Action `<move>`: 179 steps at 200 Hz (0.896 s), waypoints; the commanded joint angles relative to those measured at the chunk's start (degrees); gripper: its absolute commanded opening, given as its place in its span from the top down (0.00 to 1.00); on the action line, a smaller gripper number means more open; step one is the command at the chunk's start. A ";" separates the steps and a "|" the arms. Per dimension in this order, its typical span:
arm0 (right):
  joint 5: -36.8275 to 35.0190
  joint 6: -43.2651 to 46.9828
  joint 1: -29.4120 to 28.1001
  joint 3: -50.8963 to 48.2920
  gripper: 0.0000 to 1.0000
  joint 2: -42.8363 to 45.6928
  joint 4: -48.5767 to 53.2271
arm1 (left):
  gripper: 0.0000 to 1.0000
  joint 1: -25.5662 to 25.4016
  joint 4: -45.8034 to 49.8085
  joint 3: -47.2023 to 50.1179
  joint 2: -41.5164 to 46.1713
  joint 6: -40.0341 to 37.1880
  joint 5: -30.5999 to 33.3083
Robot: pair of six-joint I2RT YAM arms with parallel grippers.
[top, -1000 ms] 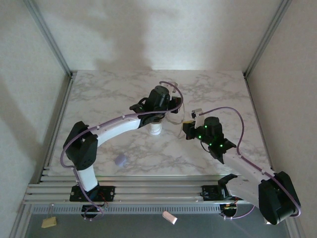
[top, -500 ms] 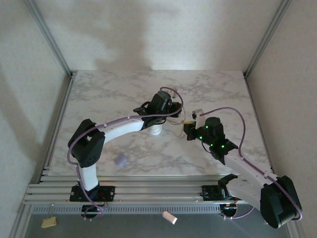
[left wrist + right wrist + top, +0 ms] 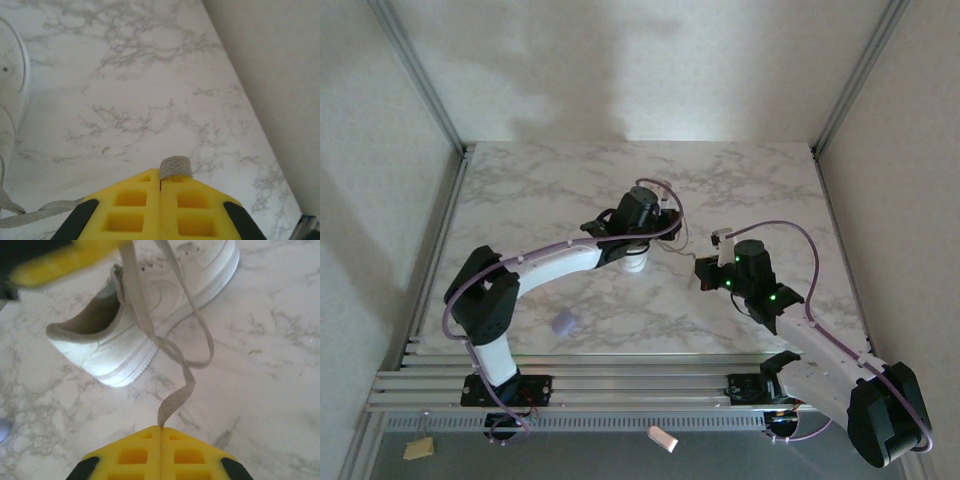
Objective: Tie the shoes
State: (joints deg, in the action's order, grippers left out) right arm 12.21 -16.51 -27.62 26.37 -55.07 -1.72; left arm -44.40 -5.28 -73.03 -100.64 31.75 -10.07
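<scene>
From top, find shoe [image 3: 634, 262] mid-table under left arm [image 3: 555, 262], right arm [image 3: 800, 325] just right of it; left wrist: see left gripper [image 3: 161, 176] pinched shut on lace end [image 3: 175, 167]; right wrist: see right gripper [image 3: 161, 429] shut on other lace [image 3: 172, 400], shoe ahead-left, heel nearest, toe away-right.

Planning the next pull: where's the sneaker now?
In the right wrist view, the sneaker lies on the marble table, just beyond the right gripper, which pinches its lace. From above, it sits mid-table under the left arm.
</scene>
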 commanded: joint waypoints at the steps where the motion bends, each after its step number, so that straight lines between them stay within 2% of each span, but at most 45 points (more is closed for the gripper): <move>1: 5.20 -3.98 0.21 0.01 1.00 0.81 3.75 | 1.00 0.28 -0.61 -0.31 3.43 -0.04 0.75; 50: 9.55 -5.66 0.28 -1.08 1.00 4.97 5.44 | 1.00 0.27 -3.37 2.52 4.50 0.59 -1.73; 91: 17.37 -5.57 0.19 -0.60 1.00 9.78 6.75 | 1.00 -0.57 -7.87 4.31 2.72 2.29 -4.19; 130: 19.99 -4.83 0.07 -0.42 1.00 9.53 8.17 | 1.00 -1.47 -9.84 2.98 0.85 3.15 -4.70; 157: 17.29 -4.93 -0.13 -0.19 1.00 10.60 9.79 | 1.00 -1.70 -9.16 2.54 1.14 2.56 -4.31; 179: 8.80 -5.79 -0.14 0.18 1.00 12.15 13.76 | 1.00 -1.65 -8.78 4.72 4.39 1.51 -2.54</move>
State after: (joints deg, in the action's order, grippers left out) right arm 28.12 -21.71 -27.64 25.80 -44.82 7.60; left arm -45.67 -12.64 -68.88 -99.46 34.13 -13.72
